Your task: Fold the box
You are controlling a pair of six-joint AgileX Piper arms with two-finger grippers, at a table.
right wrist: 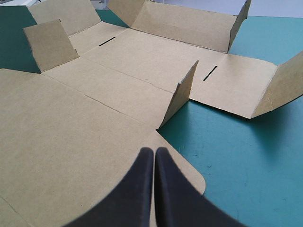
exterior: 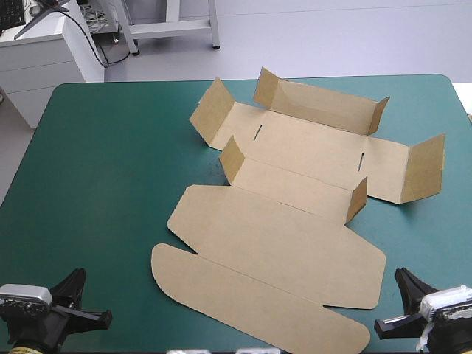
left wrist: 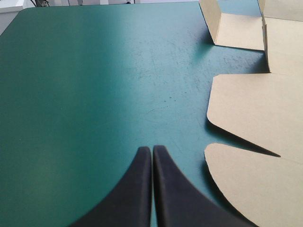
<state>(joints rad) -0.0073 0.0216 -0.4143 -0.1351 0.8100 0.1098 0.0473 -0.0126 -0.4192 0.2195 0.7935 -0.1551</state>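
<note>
Box (exterior: 280, 228) unheld; left pincer (left wrist: 152, 150), right pincer (right wrist: 154, 151) closed.

left gripper (left wrist: 151, 150) and right gripper (right wrist: 154, 150) both closed (tips meeting in one pointed arch), arms wide apart, wrists low.

Bright, even, diffuse light, probably from overhead. A broad pale sheen lies on the teal-green cover (left wrist: 132, 42) toward the far edge in the left wrist view. On the box (exterior: 295, 221), the raised flaps (exterior: 232, 158) cast short, soft shadows on board and cover. A thin dark wedge of shadow sits under the lid (left wrist: 255, 109) edge. Flap faces turned from the light are slightly darker.
</note>
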